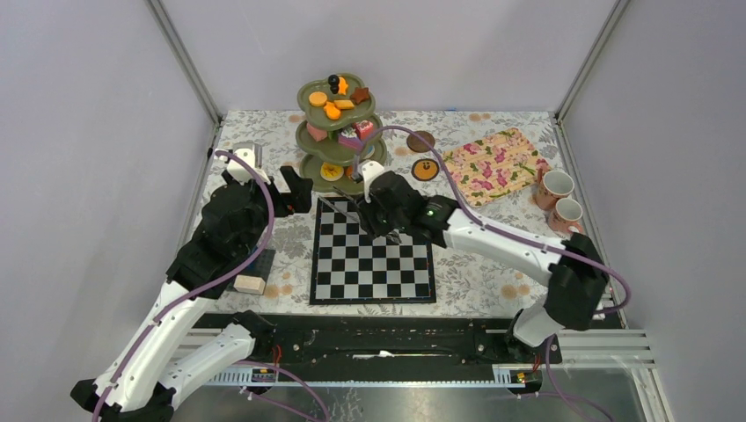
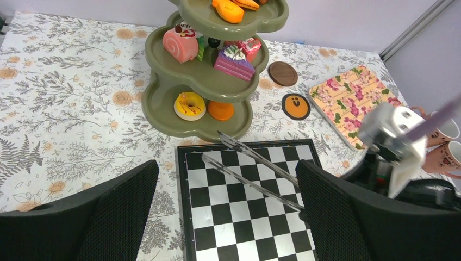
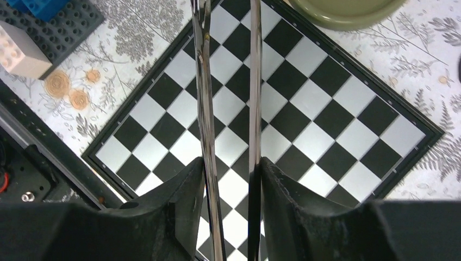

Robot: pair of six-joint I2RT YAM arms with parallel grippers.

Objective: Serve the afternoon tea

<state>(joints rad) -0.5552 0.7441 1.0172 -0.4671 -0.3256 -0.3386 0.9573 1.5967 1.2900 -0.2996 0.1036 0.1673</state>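
Clamped on slim metal tongs [image 3: 204,98] with the right gripper [image 3: 232,163], 1 black finger pressing each arm from outside, above the chessboard [image 1: 374,259]. Aimed toward the olive-green 3-tier stand [image 1: 339,132], tong tips close to its bottom rim; impossible to tell whether touching, and cut off by the top edge in the right wrist view. Spread wide and holding nothing on the left gripper [image 2: 227,168], hovering over the floral cloth [image 2: 65,109] just left of the board, near the stand.

On the bottom tier, a yellow donut [image 2: 189,105] beside an orange pastry [image 2: 220,110]. On the middle tier, a pink roll [image 2: 180,44] and a pink layered slice [image 2: 234,60], with smaller pieces half hidden behind them. Top tier cropped in the left wrist view; from above, several orange bits and 1 brown, too small to name. From the right wrist, only an arc of the stand's rim.

At the far right of the table, 2 pink-patterned cups [image 1: 556,185] side by side, partly masked by the right wrist in the left wrist view. Next to them, a floral tray [image 1: 493,164]. Near the left arm, a beige block [image 1: 249,284] at the edge of a dark studded baseplate [image 3: 60,27], mostly covered from above.
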